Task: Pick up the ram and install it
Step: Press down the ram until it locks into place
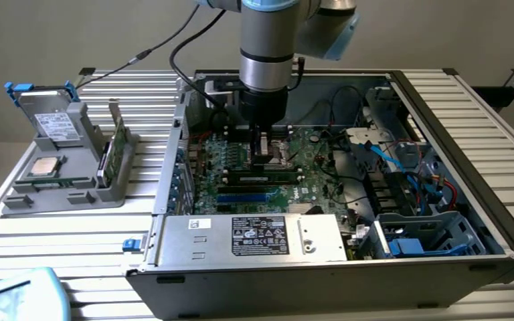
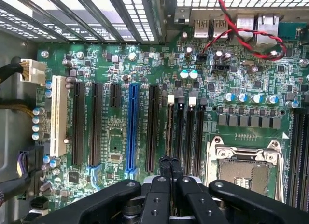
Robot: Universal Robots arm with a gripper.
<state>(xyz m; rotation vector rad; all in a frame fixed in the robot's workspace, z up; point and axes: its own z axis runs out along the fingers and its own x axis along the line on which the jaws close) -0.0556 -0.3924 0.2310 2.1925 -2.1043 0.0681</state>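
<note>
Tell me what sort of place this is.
Likely a robotics lab bench set up for computer assembly. An open PC case lies on a slatted aluminium table, a grey fixture holds spare parts, and the gripper works over the motherboard.

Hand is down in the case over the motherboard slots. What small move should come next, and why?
Probably keep the hand low in the case and shift it a little to the exterior view's right, along the slots. Its fingers look closed with no ram between them, low over the slots.
</note>
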